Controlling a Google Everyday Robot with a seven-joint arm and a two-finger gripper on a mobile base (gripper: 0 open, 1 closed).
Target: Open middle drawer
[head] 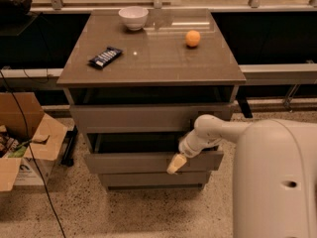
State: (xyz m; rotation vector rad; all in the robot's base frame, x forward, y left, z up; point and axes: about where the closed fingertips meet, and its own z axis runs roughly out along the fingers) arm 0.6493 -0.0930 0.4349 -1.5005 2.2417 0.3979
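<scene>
A grey cabinet with three drawers stands in the middle of the camera view. The middle drawer (148,161) is pulled out a short way, with a dark gap showing above its front panel. The top drawer (143,117) sits further back and the bottom drawer (148,178) is pushed in. My gripper (176,163) hangs in front of the right part of the middle drawer's front, at its top edge, its yellowish tip pointing down and left. My white arm reaches in from the lower right.
On the cabinet top lie a white bowl (133,17), an orange (193,38) and a dark snack bar (105,57). An open cardboard box (22,143) stands on the floor at the left, with a black cable beside it. A rail runs behind the cabinet.
</scene>
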